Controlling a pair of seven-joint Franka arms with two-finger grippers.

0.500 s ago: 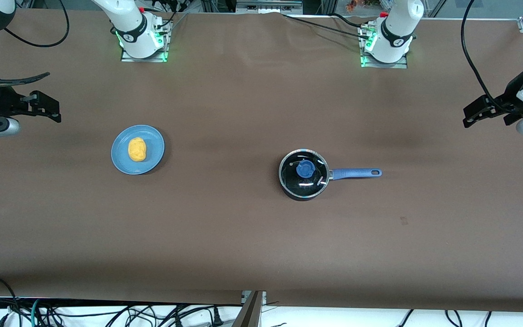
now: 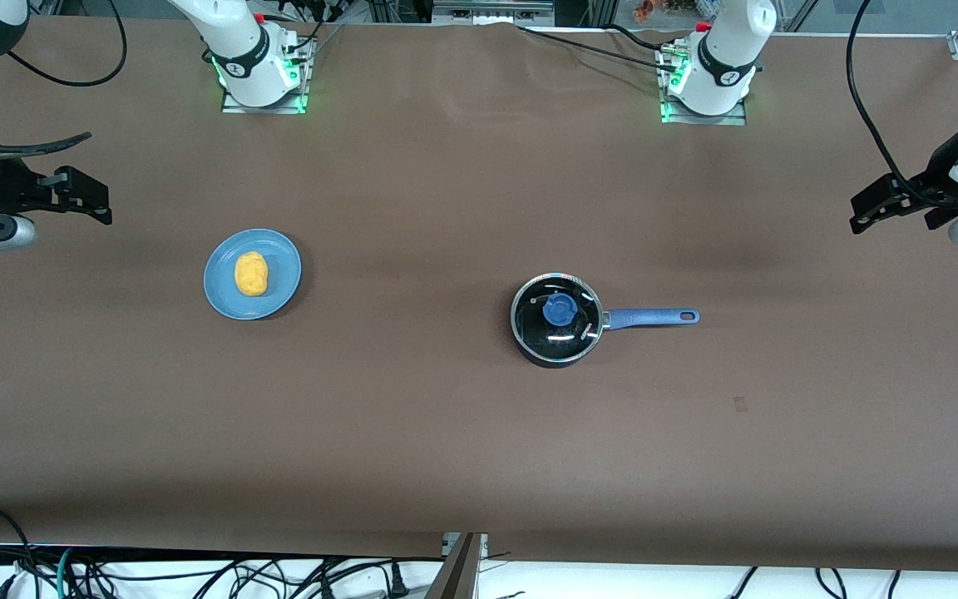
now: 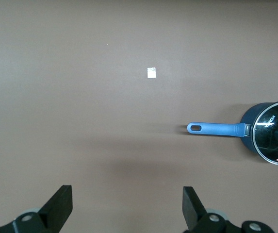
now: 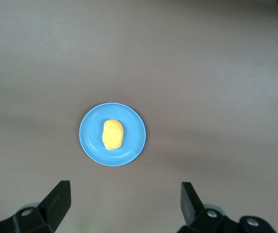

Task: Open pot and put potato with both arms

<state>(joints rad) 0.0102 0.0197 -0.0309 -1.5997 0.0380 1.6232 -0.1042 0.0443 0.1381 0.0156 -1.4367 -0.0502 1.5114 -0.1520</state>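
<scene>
The black pot (image 2: 529, 341) stands near the table's middle with its glass lid (image 2: 576, 329) on; the lid has a blue knob (image 2: 560, 309). The pot's blue handle (image 2: 649, 317) points toward the left arm's end. The yellow potato (image 2: 251, 273) lies on a light-blue plate (image 2: 283, 274) toward the right arm's end. My left gripper (image 2: 870, 212) is open and empty, up over the table's left-arm end. Its wrist view shows the pot (image 3: 249, 127) and handle (image 3: 216, 128) ahead of the open gripper (image 3: 127, 204). My right gripper (image 2: 92, 200) is open and empty over the other end. Its wrist view shows the potato (image 4: 112, 134) on the plate (image 4: 135, 136).
A small pale patch (image 2: 740, 405) marks the brown table cover nearer the front camera than the handle; it also shows in the left wrist view (image 3: 152, 73). Both arm bases (image 2: 263, 71) stand along the edge farthest from the front camera. Cables hang along the table's front edge.
My left gripper has not moved. The pot, potato, plate and right gripper have not moved.
</scene>
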